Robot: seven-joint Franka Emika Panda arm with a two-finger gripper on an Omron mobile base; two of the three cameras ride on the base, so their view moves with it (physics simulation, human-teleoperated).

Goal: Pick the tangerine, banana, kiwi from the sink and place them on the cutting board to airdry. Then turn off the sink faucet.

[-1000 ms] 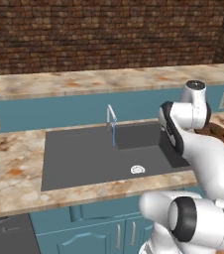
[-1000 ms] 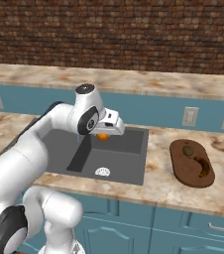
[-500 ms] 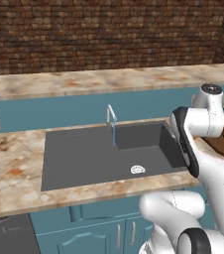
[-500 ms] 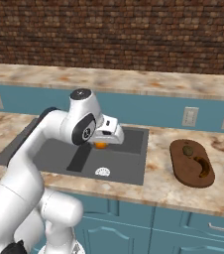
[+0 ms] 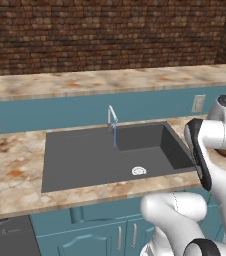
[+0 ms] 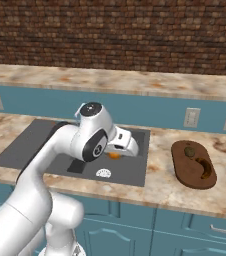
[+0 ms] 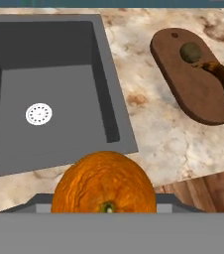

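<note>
Clearly the job is well past halfway; going from left to right, the sink point(image 6: 135, 172) lies dark and bare of fruit, its white drain point(image 6: 103, 173) showing, while the sink faucet point(image 5: 112, 117) at its back rim runs a thin blue stream into the basin, so shutting it off is not yet done; over the sink's right part the pincer point(image 6: 119, 153) hangs below the white arm, and the hand view shows the tangerine point(image 7: 104, 184) right up against the camera at the bottom of the picture, lifted clear of the basin; I judge the pincer to be pinching the tangerine, though its tips themselves are hidden behind the fruit; further right, across a stretch of bare marbled table point(image 6: 160, 185), the cutting board point(image 6: 185, 172) lies well apart from the sink; on it sit the kiwi point(image 6: 189, 150) toward the far end and the banana point(image 6: 205, 167) beside it toward the near end; two fruits are placed, one is in transit, and what is left is to carry the tangerine across, set it on the board, then close the faucet.
</note>
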